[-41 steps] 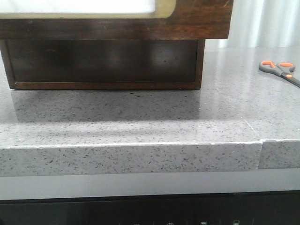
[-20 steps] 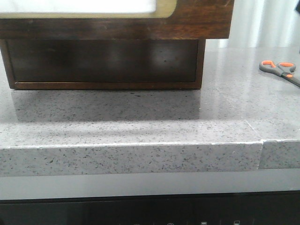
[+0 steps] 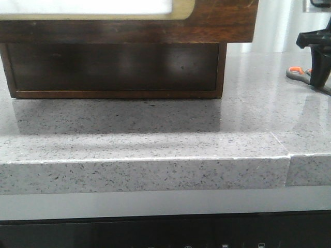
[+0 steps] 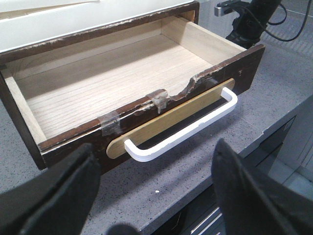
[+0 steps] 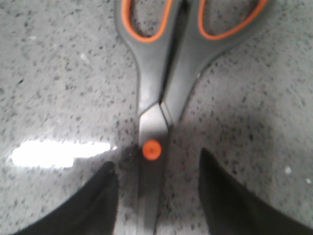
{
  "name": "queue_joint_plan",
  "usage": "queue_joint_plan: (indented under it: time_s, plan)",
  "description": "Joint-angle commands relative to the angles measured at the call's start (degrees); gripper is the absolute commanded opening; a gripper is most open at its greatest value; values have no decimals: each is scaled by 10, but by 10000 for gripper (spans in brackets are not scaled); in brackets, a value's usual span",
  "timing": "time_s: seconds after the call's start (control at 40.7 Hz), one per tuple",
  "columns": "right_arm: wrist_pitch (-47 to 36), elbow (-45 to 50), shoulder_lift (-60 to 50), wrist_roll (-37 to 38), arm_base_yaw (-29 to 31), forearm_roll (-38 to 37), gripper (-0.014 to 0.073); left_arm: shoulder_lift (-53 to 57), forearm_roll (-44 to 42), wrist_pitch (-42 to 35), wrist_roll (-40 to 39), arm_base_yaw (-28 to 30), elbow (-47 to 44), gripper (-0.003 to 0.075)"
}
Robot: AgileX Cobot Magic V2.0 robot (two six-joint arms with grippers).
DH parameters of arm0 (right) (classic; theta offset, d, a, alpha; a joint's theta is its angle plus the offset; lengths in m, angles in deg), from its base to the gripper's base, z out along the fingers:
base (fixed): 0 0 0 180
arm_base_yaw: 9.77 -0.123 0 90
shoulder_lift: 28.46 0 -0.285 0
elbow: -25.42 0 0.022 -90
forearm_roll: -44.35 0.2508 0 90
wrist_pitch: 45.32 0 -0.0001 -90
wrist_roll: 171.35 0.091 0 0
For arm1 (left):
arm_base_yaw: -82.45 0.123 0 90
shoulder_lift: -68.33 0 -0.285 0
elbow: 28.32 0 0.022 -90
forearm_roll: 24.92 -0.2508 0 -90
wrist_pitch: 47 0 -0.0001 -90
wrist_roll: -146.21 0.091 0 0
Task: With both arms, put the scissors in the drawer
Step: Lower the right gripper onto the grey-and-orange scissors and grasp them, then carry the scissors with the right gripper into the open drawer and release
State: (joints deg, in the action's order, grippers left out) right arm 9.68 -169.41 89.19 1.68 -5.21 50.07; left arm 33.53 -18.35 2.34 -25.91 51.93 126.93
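Observation:
The scissors [image 5: 156, 73] lie flat on the grey counter, dark grey handles with orange lining and an orange pivot. In the front view only their handles [image 3: 296, 72] show at the far right. My right gripper [image 5: 156, 196] is open, its fingers on either side of the blades just past the pivot, not touching them. It shows in the front view [image 3: 318, 59] as a black part over the scissors. The drawer [image 4: 244, 61] is pulled open and empty, with a white handle [image 4: 186, 132]. My left gripper [image 4: 156, 196] is open and empty in front of that handle.
In the front view the drawer front [image 3: 222, 23] overhangs the dark lower cabinet body [image 3: 114, 67]. The speckled counter [image 3: 155, 129] has a front edge with a seam [image 3: 287, 165] at the right. The right arm [image 4: 249, 19] shows beyond the drawer's far corner.
My right gripper has come down into the front view at the far right and now covers part of the scissors. The drawer and scissors have not moved.

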Motion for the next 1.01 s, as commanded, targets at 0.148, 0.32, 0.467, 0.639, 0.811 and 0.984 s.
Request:
queue_joint_plan:
  time_s: [0.148, 0.32, 0.467, 0.639, 0.811, 0.984]
  plan:
    - [13, -46, 0, -5, 4, 4, 304, -5, 9, -40, -6, -5, 19, 482]
    - [17, -46, 0, -5, 4, 4, 160, -5, 9, -40, -6, -5, 19, 482]
    - [19, -46, -2, -5, 4, 4, 101, -5, 9, -40, -6, -5, 19, 482]
    - [19, -46, -22, -5, 4, 4, 102, -5, 9, -40, -6, -5, 19, 480]
    - [14, -46, -66, -5, 3, 4, 102, -5, 9, -40, -6, -5, 19, 480]
    - [-2, -46, -134, -5, -4, 4, 102, -5, 9, -40, -6, -5, 19, 480]
